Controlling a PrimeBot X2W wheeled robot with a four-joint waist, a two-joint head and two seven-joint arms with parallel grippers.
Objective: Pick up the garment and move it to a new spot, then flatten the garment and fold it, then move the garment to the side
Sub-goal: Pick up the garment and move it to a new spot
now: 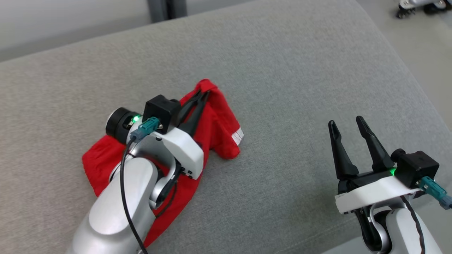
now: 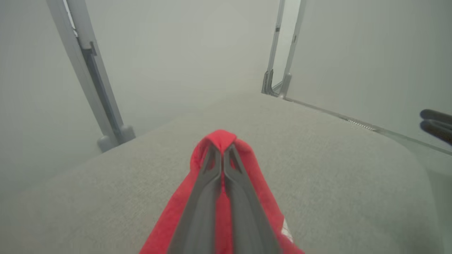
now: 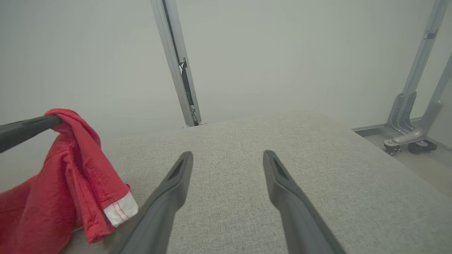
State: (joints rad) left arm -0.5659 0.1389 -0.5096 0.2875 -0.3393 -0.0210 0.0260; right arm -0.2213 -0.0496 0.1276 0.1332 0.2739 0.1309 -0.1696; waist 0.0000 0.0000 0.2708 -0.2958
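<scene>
two claws are in play. the left claw (image 1: 204,94) is clamped on a raised peak of the red garment (image 1: 220,130). the pinched fold stands clear of the grey cushion (image 1: 282,70), while the rest of the cloth trails down and lies crumpled on the cushion under the left forearm (image 1: 116,208). a white hem tab (image 1: 238,135) shows at the garment's right edge. the right claw (image 1: 344,121) stands wide and holds nothing, well apart from the garment, near the cushion's right edge.

step in hand, as judged: pick-up and transfer to a new spot. flattening and folding are not yet begun.

the next move calls for:
- let the cloth down on the cushion.
- hold the pinch firm; a thin fold may slip.
- the right claw is free to take a second corner for spreading.
</scene>
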